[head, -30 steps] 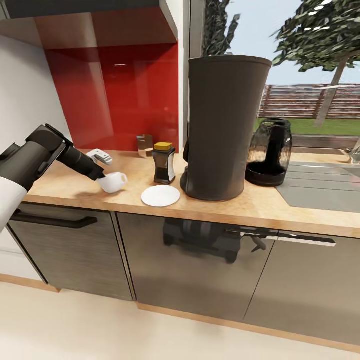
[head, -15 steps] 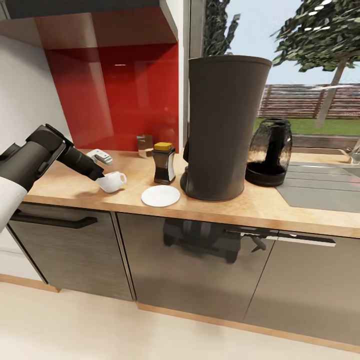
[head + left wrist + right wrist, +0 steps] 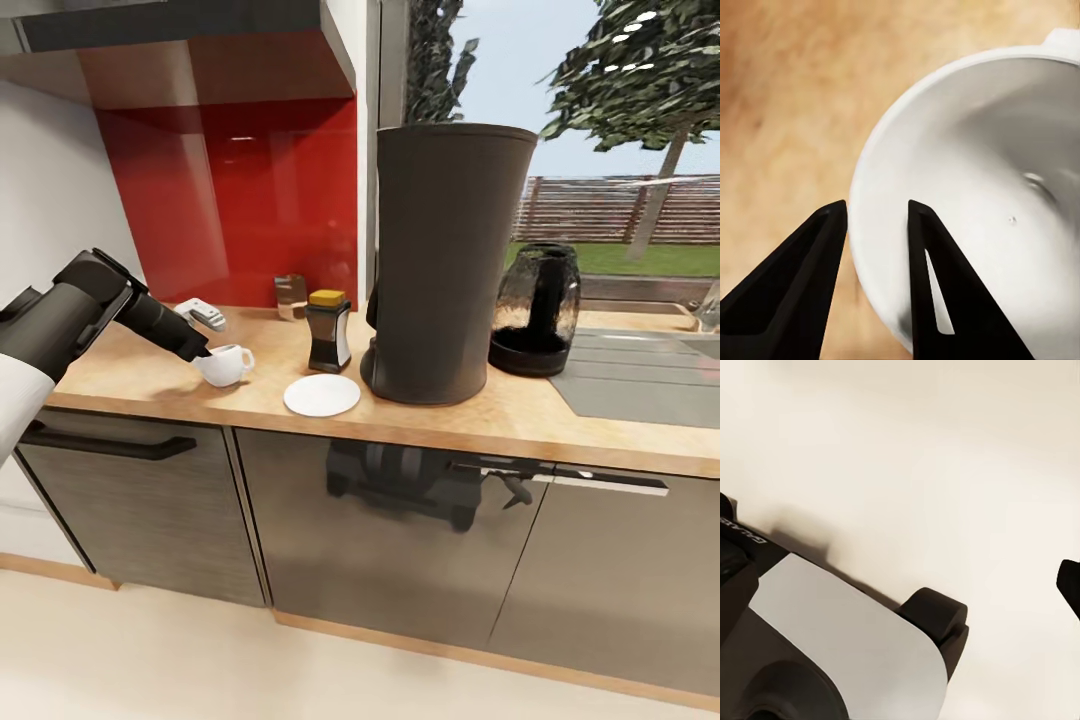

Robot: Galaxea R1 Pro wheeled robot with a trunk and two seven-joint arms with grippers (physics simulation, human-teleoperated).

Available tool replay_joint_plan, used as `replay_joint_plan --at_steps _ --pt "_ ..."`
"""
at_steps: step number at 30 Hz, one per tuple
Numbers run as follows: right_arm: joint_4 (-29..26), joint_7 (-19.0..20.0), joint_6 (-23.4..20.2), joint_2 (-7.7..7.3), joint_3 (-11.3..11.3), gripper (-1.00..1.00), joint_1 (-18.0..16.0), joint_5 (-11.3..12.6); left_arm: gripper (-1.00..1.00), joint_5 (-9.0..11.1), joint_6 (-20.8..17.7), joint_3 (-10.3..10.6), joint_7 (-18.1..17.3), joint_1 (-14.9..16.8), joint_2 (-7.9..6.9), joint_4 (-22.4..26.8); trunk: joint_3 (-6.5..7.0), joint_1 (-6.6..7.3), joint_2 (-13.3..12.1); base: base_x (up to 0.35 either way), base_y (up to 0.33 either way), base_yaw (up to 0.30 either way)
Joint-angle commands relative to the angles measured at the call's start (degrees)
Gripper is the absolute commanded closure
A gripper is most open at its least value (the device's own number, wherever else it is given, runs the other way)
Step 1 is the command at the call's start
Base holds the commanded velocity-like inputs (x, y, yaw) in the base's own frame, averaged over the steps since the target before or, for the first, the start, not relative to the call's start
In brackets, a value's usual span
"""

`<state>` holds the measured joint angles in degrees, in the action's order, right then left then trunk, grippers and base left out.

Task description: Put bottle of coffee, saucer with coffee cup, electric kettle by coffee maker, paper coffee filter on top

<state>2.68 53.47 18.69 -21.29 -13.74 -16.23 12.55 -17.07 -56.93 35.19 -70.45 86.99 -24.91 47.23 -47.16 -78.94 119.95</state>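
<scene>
My left pincer (image 3: 874, 240) straddles the cup (image 3: 226, 364) rim: one finger inside the bowl, one outside, narrow gap between them, wall pinched, so I read it as clamped on the cup. Rim grip makes sense, since the cup is too wide to span across the body. In the head view the cup sits at or just above the tabletop (image 3: 520, 410), roughly upright, handle pointing toward 3 o'clock; whether it touches the wood I cannot tell.

The saucer (image 3: 321, 395) lies flat, bare, at 4 o'clock from the cup, near but apart, and at 8 o'clock of the maker (image 3: 445, 260), just beside its base. The coffee bottle (image 3: 328, 330) stands upright at 12 o'clock of the saucer, by the maker. The kettle (image 3: 537, 310) stands at 3 o'clock of the maker, near the sink. No filter visible on the maker's top from here.

Likely step: carry the cup to the saucer. Risk: a thin rim pinch may let it tilt.

My right pincer: the right wrist view shows floor and robot base, state unknown.
</scene>
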Motion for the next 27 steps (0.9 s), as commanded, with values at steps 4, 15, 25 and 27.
replay_joint_plan --at_steps 4,15,25,27 --pt "0.22 0.22 0.32 0.02 -0.5 -1.0 -0.12 0.54 1.0 -0.58 -0.37 0.1 -0.57 0.07 -0.05 0.35 0.28 0.01 0.03 0.0 0.0 0.0" --pt "0.22 0.16 0.34 0.02 -0.5 -1.0 -0.12 0.55 1.0 -0.51 -0.46 0.22 -0.57 0.07 0.55 4.97 1.23 0.01 0.03 0.0 0.0 0.0" --pt "0.22 0.15 0.32 0.02 -0.5 -1.0 -0.12 0.53 1.0 -0.51 -0.47 0.29 -2.19 0.06 0.64 11.52 2.09 0.01 0.03 0.0 0.0 0.0" --pt "0.22 0.15 0.33 0.02 -0.5 -1.0 -0.12 0.51 1.0 -0.51 -0.46 0.41 -2.63 0.08 0.71 12.14 2.26 0.01 0.03 0.0 0.0 0.0"
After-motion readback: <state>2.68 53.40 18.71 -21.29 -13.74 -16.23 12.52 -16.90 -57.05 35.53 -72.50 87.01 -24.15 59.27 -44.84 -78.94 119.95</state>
